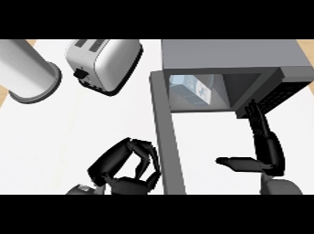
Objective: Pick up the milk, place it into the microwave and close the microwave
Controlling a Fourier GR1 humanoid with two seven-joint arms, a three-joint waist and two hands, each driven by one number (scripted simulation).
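Milk [192,88] inside microwave [234,59], door [166,137] open.
Right hand [264,146] reached toward the microwave opening, fingers straight and apart; left hand [129,167] sat left of the door, fingers curled, holding nothing.

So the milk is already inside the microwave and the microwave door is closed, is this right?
Not quite. In the head view the milk is inside the microwave, but the door stands open, swung out toward the robot. The right hand reaches toward the opening with straight fingers.
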